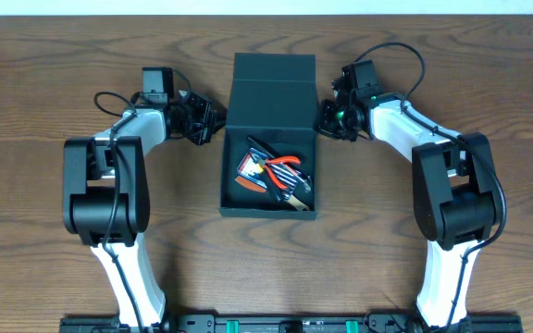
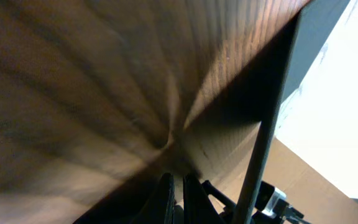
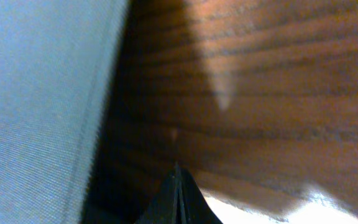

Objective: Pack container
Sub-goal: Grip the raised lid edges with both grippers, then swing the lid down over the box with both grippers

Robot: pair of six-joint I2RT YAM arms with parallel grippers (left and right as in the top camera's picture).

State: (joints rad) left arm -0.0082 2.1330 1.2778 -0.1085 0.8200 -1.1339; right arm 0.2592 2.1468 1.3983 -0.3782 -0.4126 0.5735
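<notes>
Closest to me, the bare wooden table (image 1: 35,277) runs out to the container (image 1: 268,213), which sits at the middle of the table between the two arms. It is open. Inside I can see a loose heap of hand tools, among them red-handled pliers (image 1: 290,164) and something with an orange handle (image 1: 247,182); the rest is too tangled for me to name. Further out, at the box's back corners, both claws flank it. The left gripper (image 1: 213,123) is just beside the left wall, and its wrist view shows its fingers (image 2: 165,198) drawn together with nothing between them, low over the wood, with the box's dark edge close on one side. The right gripper (image 1: 324,118) is just beside the right wall, and its wrist view shows it pinched to a single point, empty, with the grey-looking box wall filling the side of the picture. I cannot tell whether either claw touches the cardboard. Farthest away, the lid (image 1: 273,81) is folded back behind the box.
</notes>
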